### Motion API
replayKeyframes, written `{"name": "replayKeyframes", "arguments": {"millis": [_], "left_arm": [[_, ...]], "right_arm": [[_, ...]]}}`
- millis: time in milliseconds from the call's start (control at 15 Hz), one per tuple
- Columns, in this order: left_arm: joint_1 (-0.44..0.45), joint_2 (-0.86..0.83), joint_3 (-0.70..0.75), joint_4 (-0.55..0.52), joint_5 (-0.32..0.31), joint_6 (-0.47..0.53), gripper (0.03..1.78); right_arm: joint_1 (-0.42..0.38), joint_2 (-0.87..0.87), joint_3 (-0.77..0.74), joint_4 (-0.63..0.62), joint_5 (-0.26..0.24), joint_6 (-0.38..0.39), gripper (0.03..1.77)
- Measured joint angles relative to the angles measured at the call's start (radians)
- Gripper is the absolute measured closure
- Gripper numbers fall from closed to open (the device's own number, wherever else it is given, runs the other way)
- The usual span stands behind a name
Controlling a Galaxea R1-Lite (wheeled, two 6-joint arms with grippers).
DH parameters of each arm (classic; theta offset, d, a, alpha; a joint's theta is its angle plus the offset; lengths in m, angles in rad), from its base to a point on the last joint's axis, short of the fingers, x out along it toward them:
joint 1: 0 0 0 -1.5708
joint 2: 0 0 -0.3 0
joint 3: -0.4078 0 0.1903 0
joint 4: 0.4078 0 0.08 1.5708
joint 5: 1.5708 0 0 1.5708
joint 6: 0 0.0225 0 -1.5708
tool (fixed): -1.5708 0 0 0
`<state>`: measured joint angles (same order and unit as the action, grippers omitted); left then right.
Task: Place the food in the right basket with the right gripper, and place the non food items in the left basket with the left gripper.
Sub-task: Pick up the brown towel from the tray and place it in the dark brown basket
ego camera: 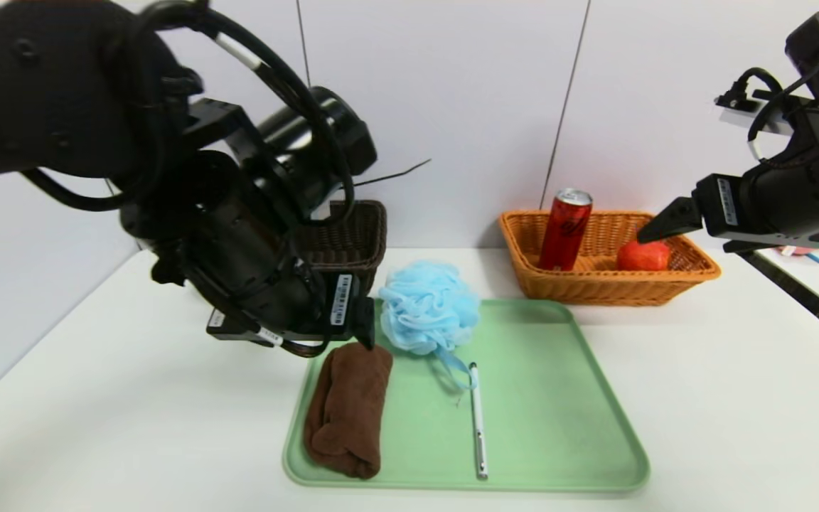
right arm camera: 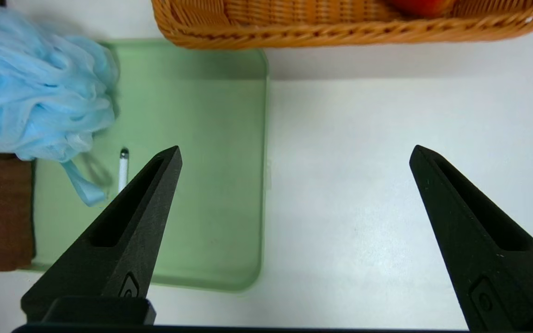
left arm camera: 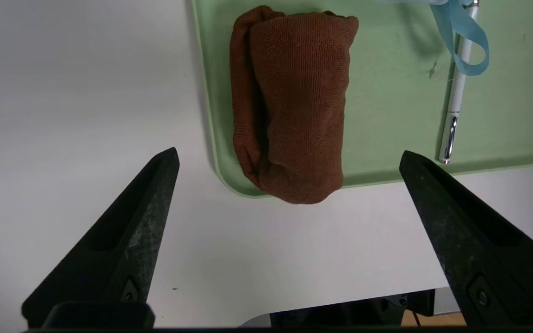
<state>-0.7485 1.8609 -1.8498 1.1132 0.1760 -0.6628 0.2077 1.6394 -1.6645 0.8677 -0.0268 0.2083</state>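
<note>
i see white table (ego camera: 736, 398), green tray (ego camera: 559, 398) at centre. orange basket (ego camera: 687, 274) at far right holds red can (ego camera: 564, 229) upright and apple (ego camera: 643, 255). dark basket (ego camera: 352, 238) at far left, behind left arm. brown towel (ego camera: 347, 409), blue sponge (ego camera: 429, 306), pen (ego camera: 478, 419) lie on tray. left gripper (left arm camera: 287, 162) over towel, fingers wide apart, nothing held. right gripper (right arm camera: 294, 152) near orange basket, also spread, nothing held.

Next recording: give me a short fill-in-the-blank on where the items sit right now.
1. The red can and apple sit in the ____ basket.
2. The pen lies on the green ____.
3. The left end effector is open above the brown ____.

Missing words: orange; tray; towel
</note>
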Motion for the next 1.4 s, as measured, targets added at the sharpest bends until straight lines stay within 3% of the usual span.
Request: {"name": "replayKeyframes", "arguments": {"millis": [400, 1000, 1267, 1400], "left_arm": [[0.002, 0.165, -0.066, 0.034, -0.015, -0.042, 0.12], [0.030, 0.232, -0.046, 0.035, -0.022, -0.042, 0.12], [0.033, 0.256, -0.042, 0.035, -0.109, -0.047, 0.12], [0.037, 0.271, -0.043, 0.034, -0.112, -0.048, 0.12]], "right_arm": [[0.012, -0.034, 0.126, -0.035, 0.009, 0.002, 0.11], [0.011, -0.054, 0.199, -0.100, 0.023, 0.002, 0.11], [0.011, -0.055, 0.201, -0.100, 0.025, 0.002, 0.11], [0.011, -0.055, 0.201, -0.100, 0.026, 0.002, 0.11]]}}
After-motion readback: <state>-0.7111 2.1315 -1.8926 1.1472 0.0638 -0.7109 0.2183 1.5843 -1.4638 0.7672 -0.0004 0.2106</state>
